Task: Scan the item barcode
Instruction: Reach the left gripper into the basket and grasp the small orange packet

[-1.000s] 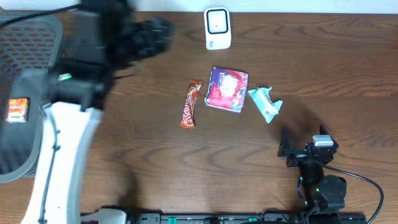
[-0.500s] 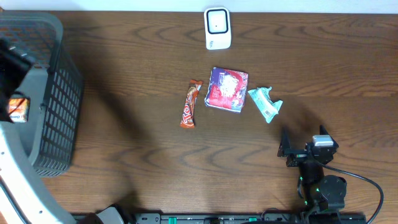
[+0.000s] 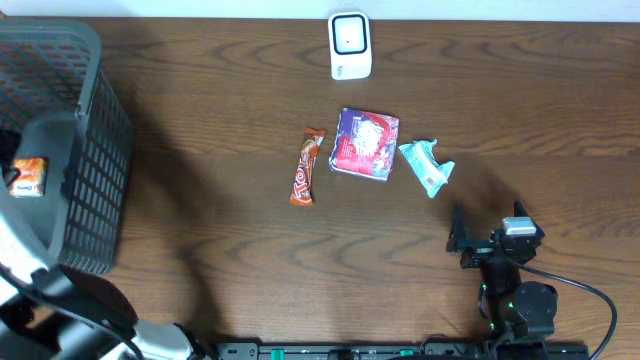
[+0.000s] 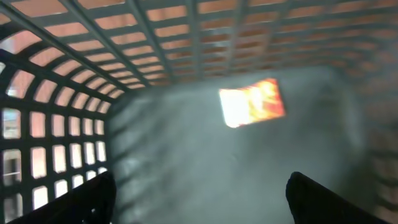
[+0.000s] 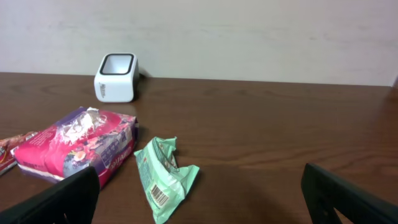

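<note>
The white barcode scanner (image 3: 349, 45) stands at the table's far edge, also visible in the right wrist view (image 5: 115, 77). An orange packet (image 3: 27, 177) lies on the floor of the black basket (image 3: 100, 120). My left gripper (image 4: 199, 199) hangs open above that packet (image 4: 252, 101), holding nothing. A red chocolate bar (image 3: 308, 166), a purple-pink packet (image 3: 365, 144) and a green packet (image 3: 427, 166) lie mid-table. My right gripper (image 3: 488, 232) rests open near the front edge. The green packet (image 5: 163, 177) lies just ahead of it, barcode showing.
The basket's mesh walls (image 4: 186, 37) enclose the left gripper's view on the left and far sides. The left arm's white link (image 3: 25, 250) crosses the basket's near side at the bottom left. A pale wall (image 5: 249, 37) rises behind the table.
The left arm has swung away from over the basket's far side toward the bottom left corner. The orange packet has stayed in the basket. The right arm has not moved.
</note>
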Tool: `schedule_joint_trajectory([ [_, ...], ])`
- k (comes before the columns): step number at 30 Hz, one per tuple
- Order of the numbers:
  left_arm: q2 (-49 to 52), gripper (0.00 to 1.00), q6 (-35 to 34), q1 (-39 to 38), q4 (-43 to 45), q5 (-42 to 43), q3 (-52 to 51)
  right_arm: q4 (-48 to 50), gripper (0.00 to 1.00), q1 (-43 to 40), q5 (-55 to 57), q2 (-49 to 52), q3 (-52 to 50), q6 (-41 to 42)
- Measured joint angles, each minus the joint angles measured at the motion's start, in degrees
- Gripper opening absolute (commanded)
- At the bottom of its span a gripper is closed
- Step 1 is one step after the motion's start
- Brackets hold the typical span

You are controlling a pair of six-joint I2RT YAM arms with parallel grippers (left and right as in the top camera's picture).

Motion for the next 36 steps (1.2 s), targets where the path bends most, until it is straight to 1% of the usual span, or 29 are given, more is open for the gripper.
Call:
schedule_joint_trajectory([
  [3, 3.69, 0.87, 0.98, 0.04, 1.22, -2.6, 0.0, 0.0, 0.99, 0.0, 0.0, 0.0, 0.0, 0.0],
  [9, 11.65, 0.86, 6.97, 0.04, 5.01, -4.35, 0.0, 0.0, 0.99, 0.0, 0.0, 0.0, 0.0, 0.0],
  [15, 17.49, 0.87, 16.5, 0.04, 10.69, 0.09, 0.0, 0.0, 0.99, 0.0, 0.0, 0.0, 0.0, 0.0],
  [20, 20.02, 0.86, 22.99, 0.04, 15.02, 2.6, -0.04, 0.0, 0.99, 0.0, 0.0, 0.0, 0.0, 0.0],
  [25, 20.39, 0.81, 26.18, 0.04, 16.92, 3.15, -0.04, 0.0, 0.99, 0.0, 0.0, 0.0, 0.0, 0.0],
  [36, 25.62, 0.81, 28.79, 0.04, 18.67, 5.84, -0.07, 0.0, 0.99, 0.0, 0.0, 0.0, 0.0, 0.0],
])
